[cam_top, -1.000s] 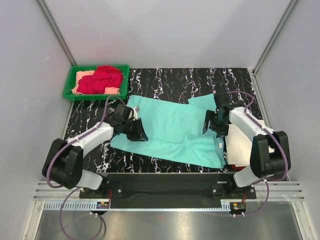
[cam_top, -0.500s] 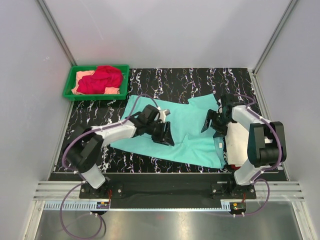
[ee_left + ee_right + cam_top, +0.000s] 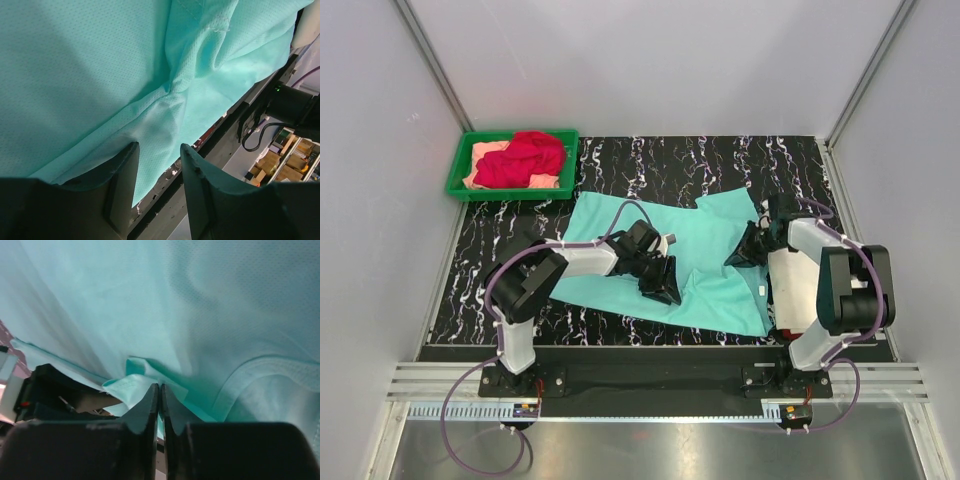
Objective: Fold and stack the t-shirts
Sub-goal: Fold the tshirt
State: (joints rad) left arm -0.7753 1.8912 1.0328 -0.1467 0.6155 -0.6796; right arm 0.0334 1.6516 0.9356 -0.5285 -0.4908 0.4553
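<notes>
Mid-table: mint-teal t-shirt (image 3: 705,245) spread flat, one sleeve toward the far right, not yet folded. Over its middle, left gripper (image 3: 662,285) held low, fingers (image 3: 122,190) apart, with a raised ridge of cloth just beyond the gap (looks lined up to pinch, nothing gripped). At the shirt's right side, right gripper (image 3: 742,252) with fingers (image 3: 142,425) pressed together on a thin edge of the cloth, likely anchoring that side for the fold. Near right, just beside the teal hem: cream-white t-shirt (image 3: 792,285), folded, probably the start of the stack. Far left of the table (image 3: 650,165): red t-shirt (image 3: 525,158) and peach t-shirt (image 3: 485,152) heaped in the green tray (image 3: 508,192), unfolded.
</notes>
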